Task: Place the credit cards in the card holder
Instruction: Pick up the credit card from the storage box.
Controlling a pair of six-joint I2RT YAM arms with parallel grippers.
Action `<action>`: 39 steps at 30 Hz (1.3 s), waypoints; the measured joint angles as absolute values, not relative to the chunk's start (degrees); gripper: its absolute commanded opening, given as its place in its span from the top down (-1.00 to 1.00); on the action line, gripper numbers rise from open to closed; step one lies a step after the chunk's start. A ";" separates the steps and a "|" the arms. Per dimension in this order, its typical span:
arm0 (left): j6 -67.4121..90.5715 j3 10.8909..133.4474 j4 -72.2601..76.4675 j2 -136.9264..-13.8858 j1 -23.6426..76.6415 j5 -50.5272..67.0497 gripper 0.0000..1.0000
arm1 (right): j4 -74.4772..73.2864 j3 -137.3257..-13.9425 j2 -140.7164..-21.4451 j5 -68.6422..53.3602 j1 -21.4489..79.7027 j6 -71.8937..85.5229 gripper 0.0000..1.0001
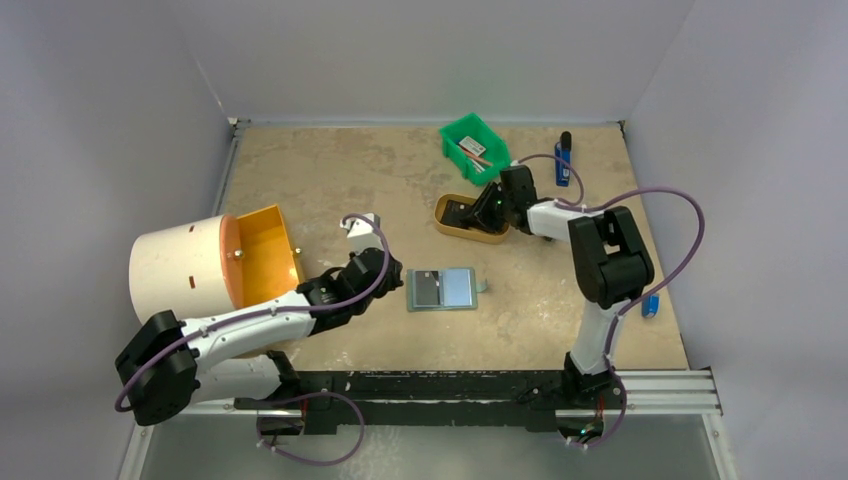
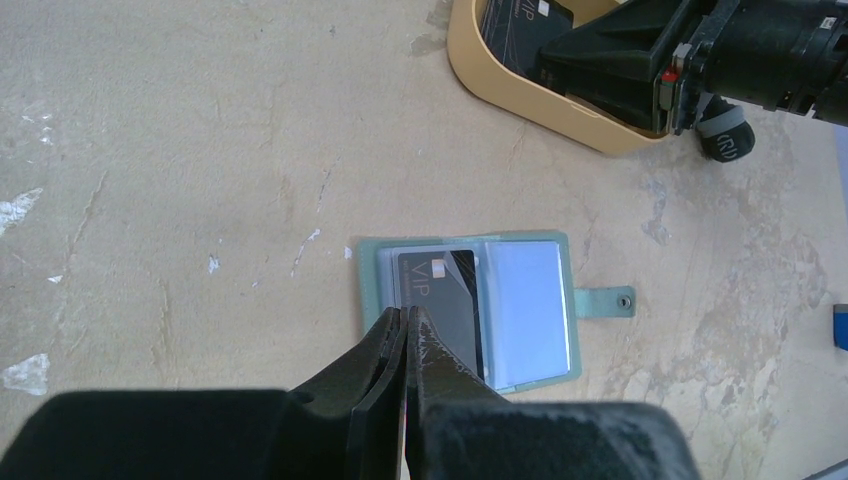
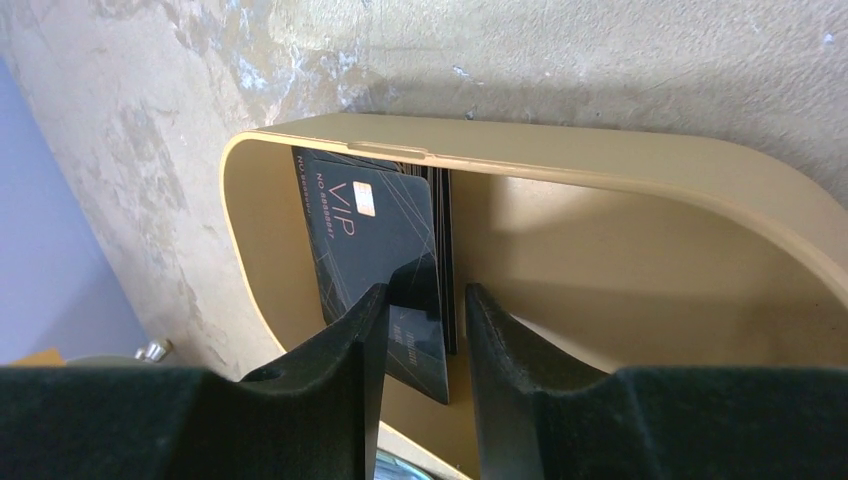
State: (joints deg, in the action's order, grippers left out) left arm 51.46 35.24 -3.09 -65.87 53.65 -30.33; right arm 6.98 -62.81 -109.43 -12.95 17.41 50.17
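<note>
The card holder point(image 1: 443, 289) lies open on the table, pale blue pockets up point(image 2: 520, 310), with its snap strap to the right. A black "VIP" credit card point(image 2: 445, 290) sits in its left pocket. My left gripper point(image 2: 406, 312) is shut, its tips in the air just left of the card holder; nothing shows between the jaws. My right gripper point(image 3: 425, 295) is open inside the tan oval tray point(image 3: 600, 165). Its fingers stand either side of the edge of a stack of black credit cards point(image 3: 370, 230) leaning there. The front card tilts out of the stack.
A green bin point(image 1: 472, 140) stands behind the tan tray point(image 1: 455, 228). A white drum with an orange inside point(image 1: 190, 265) lies at the left. A blue marker point(image 1: 564, 160) lies at the back right and a small blue object point(image 1: 651, 305) at the right edge.
</note>
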 measured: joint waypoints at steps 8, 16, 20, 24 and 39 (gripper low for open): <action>51.44 35.24 -3.18 -67.05 53.65 -30.30 0.99 | 8.16 -61.47 -108.47 -13.43 16.84 50.59 0.50; 51.46 35.24 -3.22 -67.57 53.65 -30.26 1.00 | 8.21 -60.40 -107.48 -13.45 16.40 50.59 0.60; 51.46 35.24 -3.36 -67.57 53.65 -30.28 1.00 | 8.49 -59.92 -106.80 -13.45 16.29 50.61 0.69; 51.46 35.24 -3.57 -67.57 53.65 -30.26 1.00 | 8.38 -59.51 -105.10 -13.52 16.10 50.57 0.80; 51.55 35.24 -3.57 -67.55 53.65 -30.24 1.00 | 7.46 -59.48 -101.82 -14.79 16.10 50.50 1.00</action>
State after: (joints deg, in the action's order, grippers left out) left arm 51.55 35.24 -3.57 -67.55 53.65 -30.24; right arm 7.46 -59.48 -101.82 -14.79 16.10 50.50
